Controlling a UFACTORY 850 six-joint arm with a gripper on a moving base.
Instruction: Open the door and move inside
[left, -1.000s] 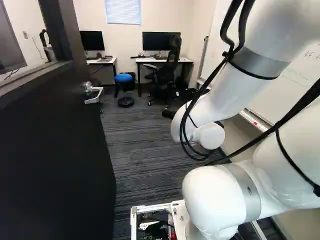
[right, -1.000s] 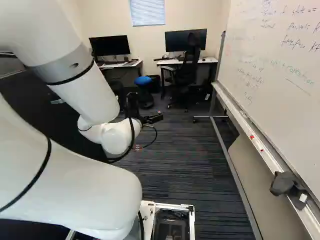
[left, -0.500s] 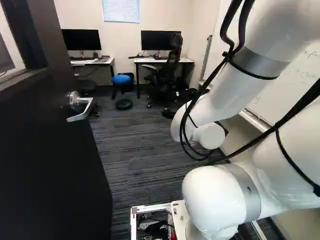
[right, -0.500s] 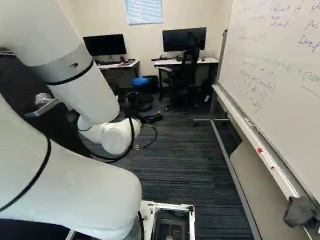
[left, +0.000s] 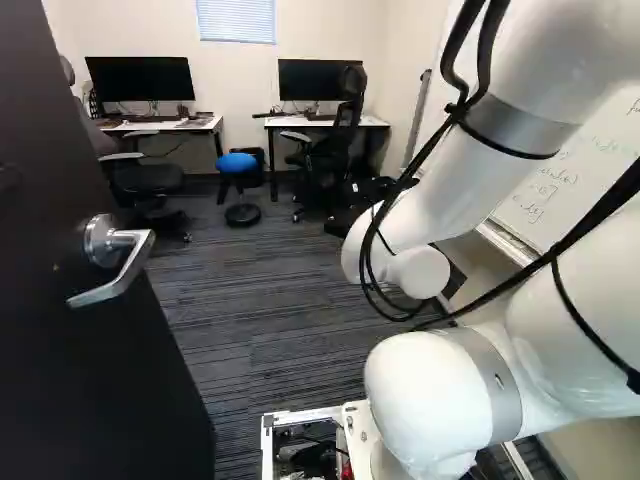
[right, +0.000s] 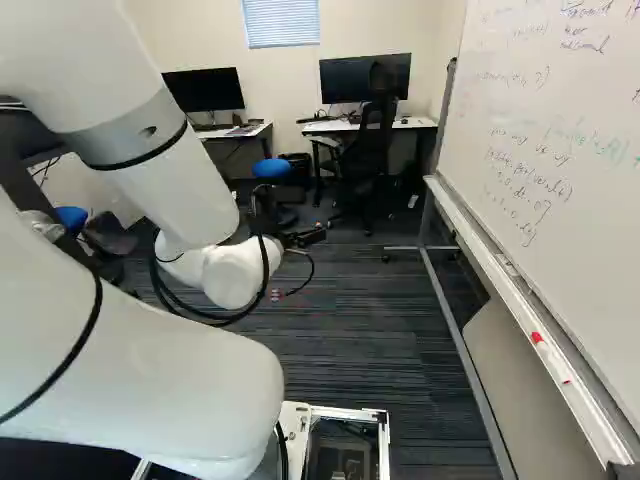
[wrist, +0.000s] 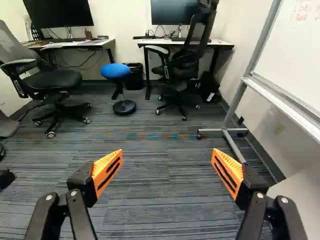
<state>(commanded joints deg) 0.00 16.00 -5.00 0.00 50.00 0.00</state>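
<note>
Black door (left: 95, 385) stands open left of your arm (left: 440, 400); the opening looks done; at the arm's end, your gripper (wrist: 168, 151) has its fingers wide apart, nothing between; you likely have only the drive inside left.

Under the gripper (right: 306, 237) is a dark, stripy floor (wrist: 165, 200). Far ahead, two desks (wrist: 70, 45) hold big black screens (wrist: 59, 12) by a pale wall (wrist: 122, 30) with a window (right: 282, 22). A round blue stool (wrist: 115, 71) stands ahead, between two rolling chairs (wrist: 54, 83). Off to the gripper's right is a whiteboard (wrist: 295, 60) with writing.
</note>
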